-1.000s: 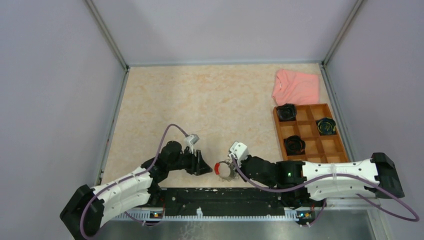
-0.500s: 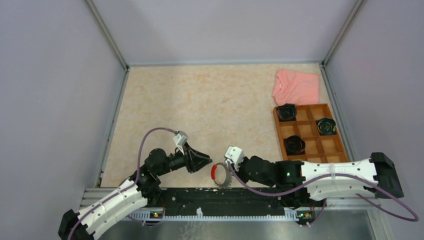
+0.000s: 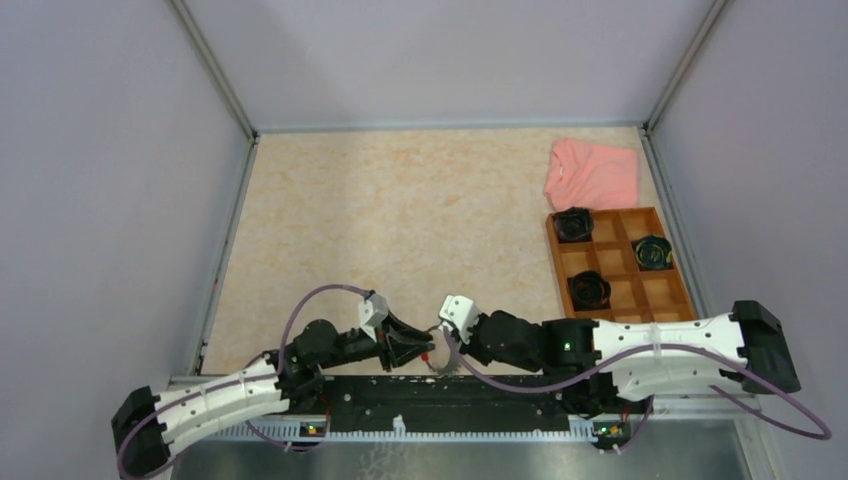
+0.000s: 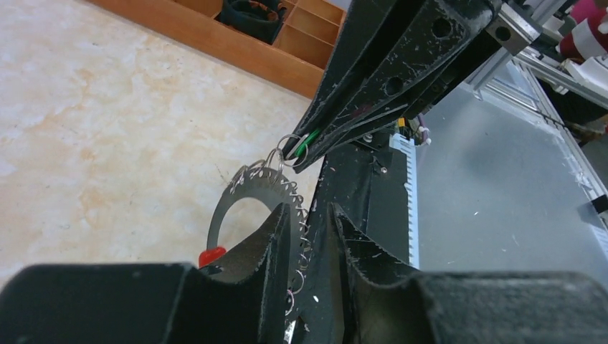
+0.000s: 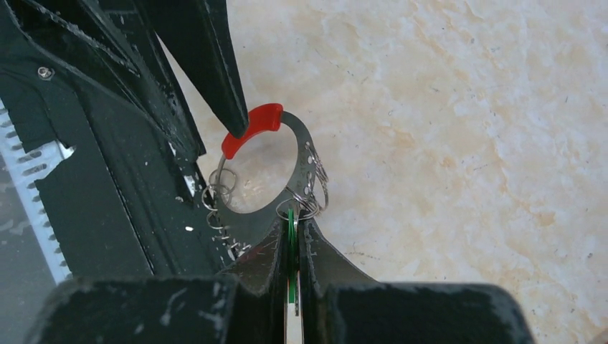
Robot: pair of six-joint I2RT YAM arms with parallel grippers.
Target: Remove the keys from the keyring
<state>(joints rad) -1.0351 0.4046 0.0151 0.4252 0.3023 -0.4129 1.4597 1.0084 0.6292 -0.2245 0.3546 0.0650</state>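
The keyring [image 5: 307,154] is a thin grey hoop with a red sleeve [image 5: 251,125] and several small wire rings, held just above the table's near edge. My right gripper [image 5: 292,218] is shut on the green-headed key [image 5: 292,240], which hangs from a small ring on the hoop. My left gripper [image 4: 310,211] has closed in on the hoop's side [image 4: 222,211] next to the red sleeve [image 4: 213,255], with only a narrow gap between its jaws. In the top view both grippers [image 3: 418,348] [image 3: 442,342] meet tip to tip. The other keys are not distinguishable.
A wooden compartment tray [image 3: 553,262] at the right holds black coiled bundles [image 3: 574,224]. A pink cloth [image 3: 592,172] lies behind it. The black base rail [image 3: 450,390] runs right under the grippers. Grey walls enclose the table.
My left gripper swung right to the keyring and narrowed from half open to a small gap round the hoop. My right gripper moved slightly left and nearer with the ring.
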